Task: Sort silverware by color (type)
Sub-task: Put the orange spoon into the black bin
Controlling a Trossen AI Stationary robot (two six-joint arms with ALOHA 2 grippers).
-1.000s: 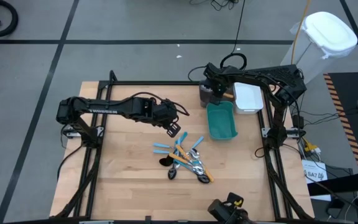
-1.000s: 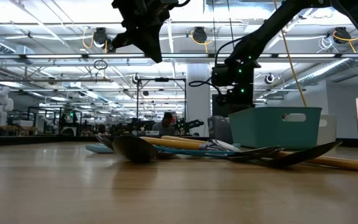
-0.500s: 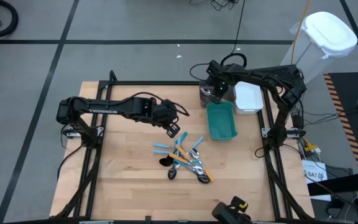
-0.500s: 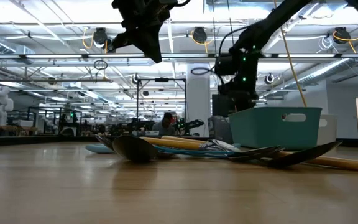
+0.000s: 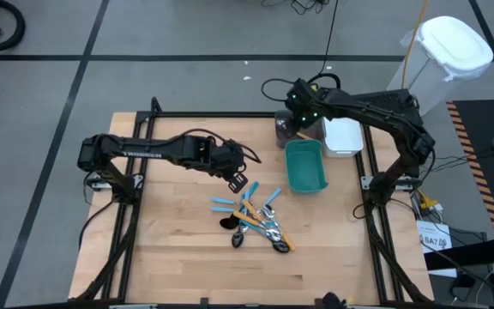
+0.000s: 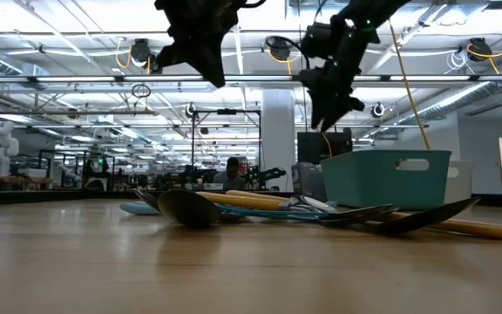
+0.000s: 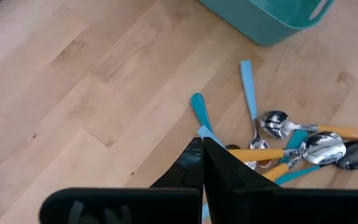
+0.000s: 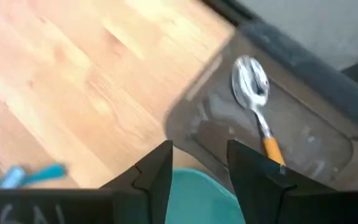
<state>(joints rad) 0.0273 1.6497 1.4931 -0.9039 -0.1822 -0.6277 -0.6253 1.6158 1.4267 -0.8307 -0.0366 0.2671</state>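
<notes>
High view: silverware pile (image 5: pixel 256 221) lies on the wooden table (image 5: pixel 170 249) near its middle, a tangle of light-blue handles, orange handles with silver heads and dark spoons. Left gripper (image 5: pixel 237 181) hangs just beside the pile's far-left edge, above it and not touching; left wrist view shows its fingers (image 7: pixel 194 163) pressed together, clenched on nothing, with a blue handle (image 7: pixel 248 87) and an orange-handled spoon (image 7: pixel 303 128) lying just past the tips. Right gripper (image 5: pixel 299 110) sits over the far edge of the table, above the gray bin (image 5: pixel 285 129), well apart from the pile. Its fingers (image 8: pixel 157 168) stand parted and empty; one orange-handled spoon (image 8: pixel 256 106) rests inside the gray bin below, released, not touching the fingers. Teal bin (image 5: pixel 305 167) sits just beside the gray bin, white bin (image 5: pixel 343 136) next to it. Low view: the pile overlaps heavily, so individual pieces cannot be counted; the gray bin's contents are hidden behind the teal bin (image 6: pixel 386 179). Right wrist view is blurred at the bin rim.
</notes>
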